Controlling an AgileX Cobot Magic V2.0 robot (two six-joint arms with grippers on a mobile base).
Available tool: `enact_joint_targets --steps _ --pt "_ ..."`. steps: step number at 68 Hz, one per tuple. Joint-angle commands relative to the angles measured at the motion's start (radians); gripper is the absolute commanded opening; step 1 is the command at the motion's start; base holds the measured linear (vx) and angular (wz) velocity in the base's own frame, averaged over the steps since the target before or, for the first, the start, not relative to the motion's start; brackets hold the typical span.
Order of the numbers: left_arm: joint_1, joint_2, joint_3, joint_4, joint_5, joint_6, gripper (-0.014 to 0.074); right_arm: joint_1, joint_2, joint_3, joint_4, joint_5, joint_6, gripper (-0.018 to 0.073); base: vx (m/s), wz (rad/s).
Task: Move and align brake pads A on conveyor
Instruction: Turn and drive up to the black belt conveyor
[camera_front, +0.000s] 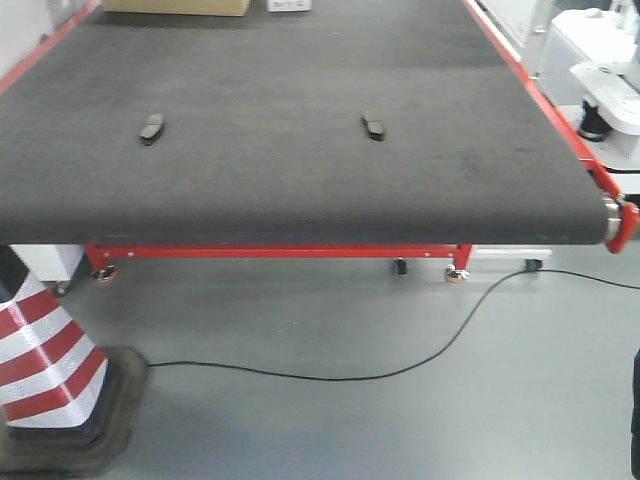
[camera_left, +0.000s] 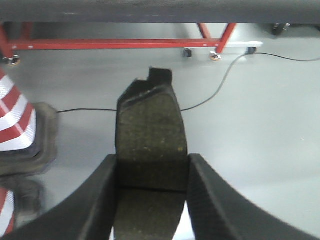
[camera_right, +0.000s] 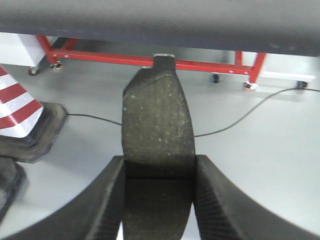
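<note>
Two brake pads A lie on the conveyor (camera_front: 300, 80), one (camera_front: 151, 128) left, one (camera_front: 373, 126) right, well apart. A cone (camera_front: 45, 370) stands on the floor (camera_front: 400, 420) below the conveyor's left corner.

Grey floor (camera_front: 400, 420), striped cone (camera_front: 40, 360), black cable (camera_front: 330, 378).

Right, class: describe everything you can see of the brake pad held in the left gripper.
The brake pad is a flat oblong with a rough, speckled olive-grey friction face, curved sides and a groove across it. A darker backing plate shows along its far edge, ending in a notched tab. It points away from the camera, clamped between the left gripper's two black fingers, above the grey floor.
</note>
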Motion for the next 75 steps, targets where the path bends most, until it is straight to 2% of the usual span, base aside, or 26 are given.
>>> enact_joint_targets --steps 1,43,75 --pt "-0.004 0.013 -0.026 0.008 -0.084 -0.002 -0.0006 -0.003 0.007 -0.028 0.006 -0.084 -0.011 -0.0004 0.0 -0.21" --pt "-0.004 0.013 -0.026 0.008 -0.084 -0.002 -0.0006 -0.003 0.007 -0.028 0.006 -0.084 -0.011 -0.0004 0.05 -0.05" --pt "-0.004 0.013 -0.026 0.008 -0.084 -0.002 -0.0006 -0.003 0.007 -0.028 0.006 -0.084 -0.011 -0.0004 0.24 0.03"
